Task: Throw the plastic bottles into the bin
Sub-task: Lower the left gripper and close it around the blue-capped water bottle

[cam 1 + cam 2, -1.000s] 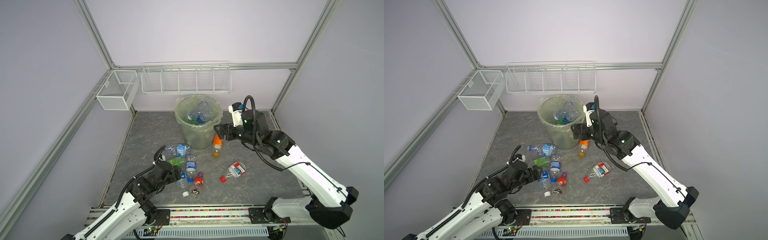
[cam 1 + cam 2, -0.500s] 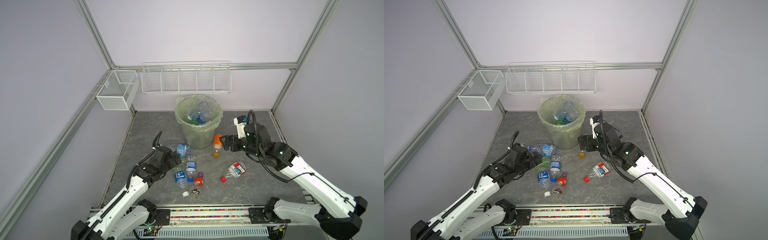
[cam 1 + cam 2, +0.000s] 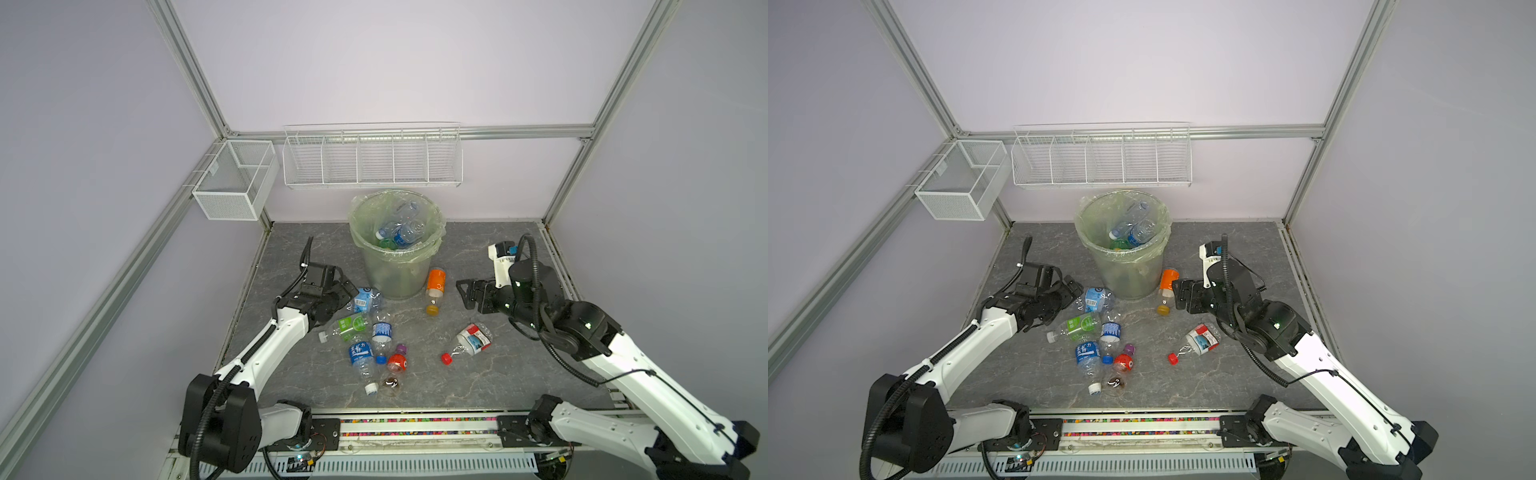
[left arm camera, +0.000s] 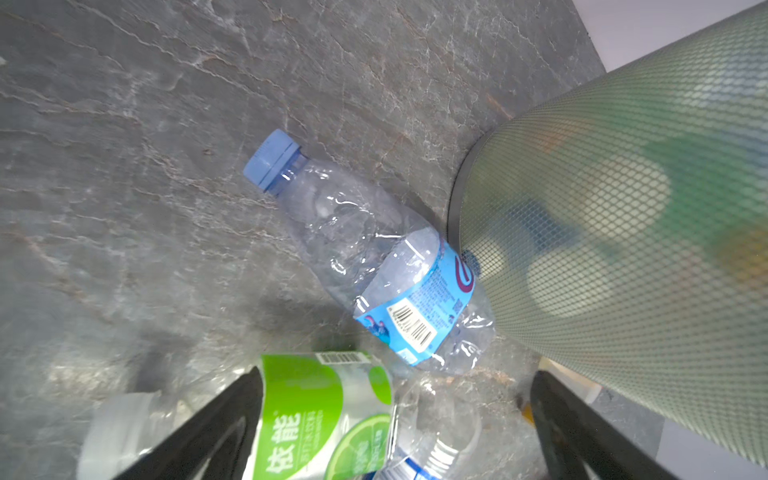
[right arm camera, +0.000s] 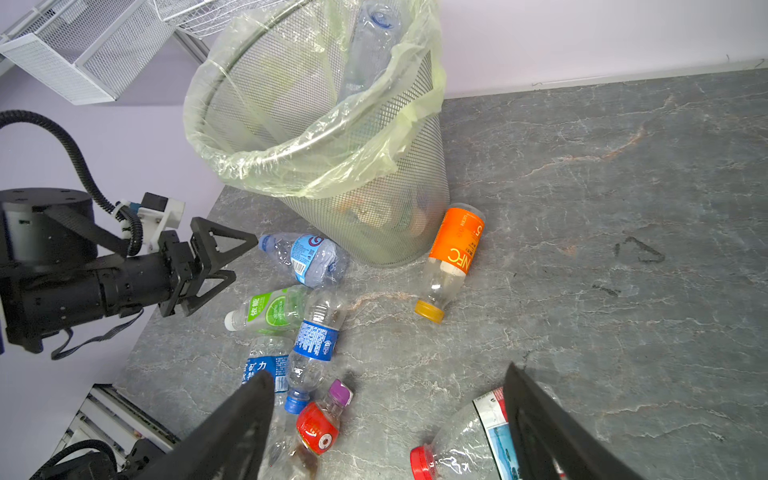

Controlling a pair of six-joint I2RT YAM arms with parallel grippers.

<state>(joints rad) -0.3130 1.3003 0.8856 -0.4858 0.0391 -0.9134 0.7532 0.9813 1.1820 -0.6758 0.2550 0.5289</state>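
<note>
We have our left claw (image 5: 241,257) spread wide and empty, low over the counter (image 3: 436,386) and just short of the light-blue-labelled bottle (image 3: 365,298), which lies on its side against the foot of the bin (image 3: 390,274). Our right claw (image 3: 462,294) is spread wide too, with nothing in it. It hangs on the opposite side of the bin, near the orange-labelled bottle (image 3: 435,282), whose base sits at the bin's wall and whose yellow cap points away from it. In front of the bin we see the green-labelled bottle (image 3: 349,326), a dark-blue-labelled bottle (image 3: 381,330), a second blue-labelled bottle (image 3: 359,353) and a small red bottle (image 3: 397,361). The red-capped bottle (image 3: 471,338) lies further from the bin, toward our right arm. Several binned bottles (image 3: 405,235) lie inside the bin, within its pale green liner (image 3: 434,245).
</note>
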